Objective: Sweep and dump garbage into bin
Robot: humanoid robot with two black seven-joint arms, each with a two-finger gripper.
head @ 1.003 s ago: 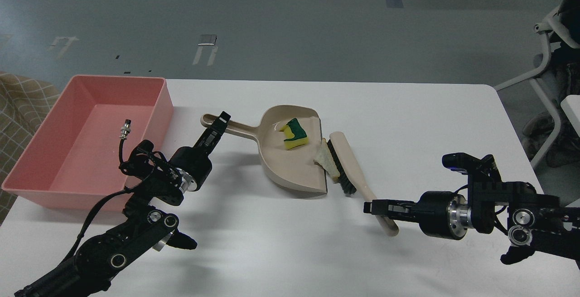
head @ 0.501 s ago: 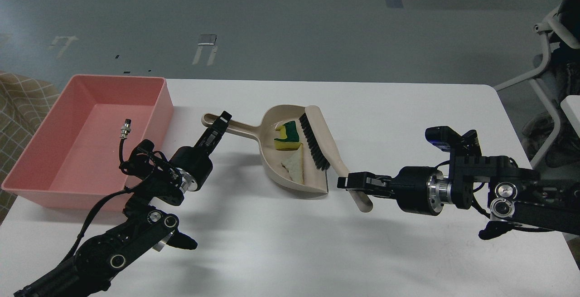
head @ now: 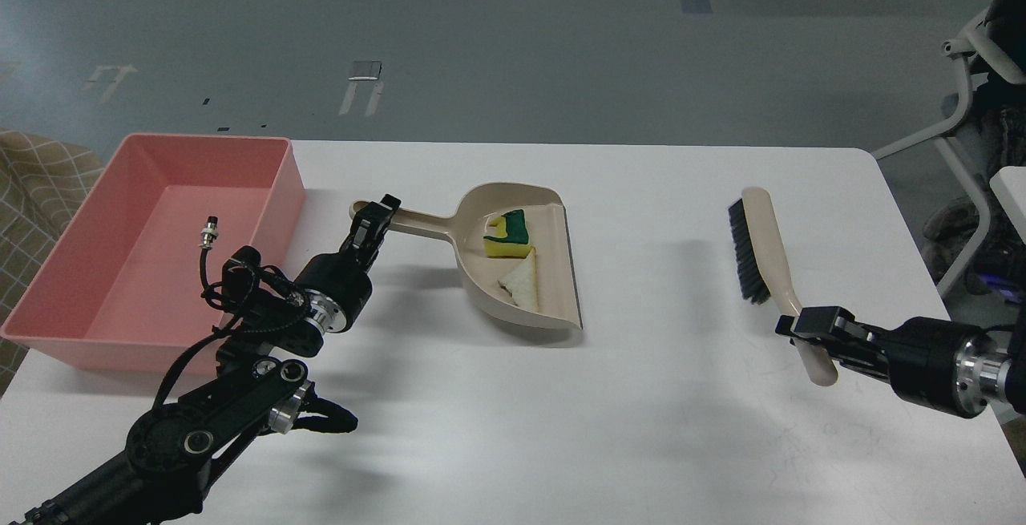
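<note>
The beige dustpan (head: 553,260) lies mid-table with both garbage scraps inside: the yellow sponge piece with a green layer (head: 507,235) and the whitish triangular foam slice (head: 522,283). My left gripper (head: 373,218) is shut on the dustpan handle (head: 417,224). My right gripper (head: 805,325) is shut on the handle of a beige brush with black bristles (head: 757,244), held at the right, well clear of the dustpan. The pink bin (head: 282,180) stands at the table's left and holds no scraps.
The white table (head: 641,429) runs to its right edge near a white chair frame (head: 966,108). A checked cloth (head: 36,180) lies beyond the bin on the left. My left arm's links (head: 224,397) lie in front of the bin.
My right gripper has pulled the brush out of the dustpan and far to the right. Both scraps now lie inside the pan. The left gripper and pan shifted slightly left.
</note>
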